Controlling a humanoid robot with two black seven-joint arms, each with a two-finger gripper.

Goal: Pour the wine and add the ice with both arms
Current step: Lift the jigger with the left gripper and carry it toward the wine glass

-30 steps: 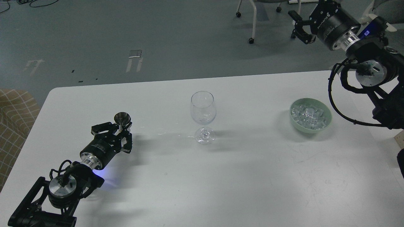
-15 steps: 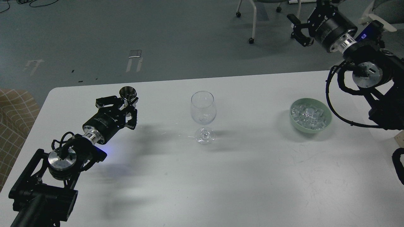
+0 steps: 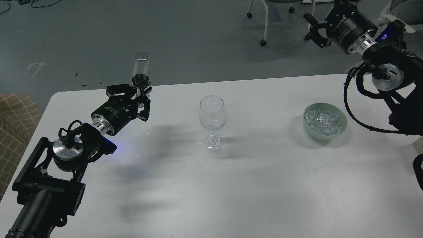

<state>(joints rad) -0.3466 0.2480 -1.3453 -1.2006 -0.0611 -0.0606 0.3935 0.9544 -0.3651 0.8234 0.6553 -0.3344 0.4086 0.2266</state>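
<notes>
A clear stemmed wine glass (image 3: 213,121) stands upright at the middle of the white table (image 3: 231,185). I cannot see wine in it. A heap of clear ice cubes (image 3: 322,121) fills a pale green bowl (image 3: 340,129) at the right. My left gripper (image 3: 137,96) is shut on a small metal cup (image 3: 141,81), held upright above the table, to the left of the glass. My right gripper (image 3: 315,29) is raised high at the top right, beyond the table's far edge, and empty; its jaws look open.
The table's far edge runs just behind the left gripper. A chair's legs on castors (image 3: 263,33) stand on the grey floor beyond. A checked cushion (image 3: 15,129) lies off the table's left edge.
My left arm has lifted the metal cup up and away, toward the table's far edge and slightly right. The right gripper has shifted only a little. Glass and bowl have not moved.
</notes>
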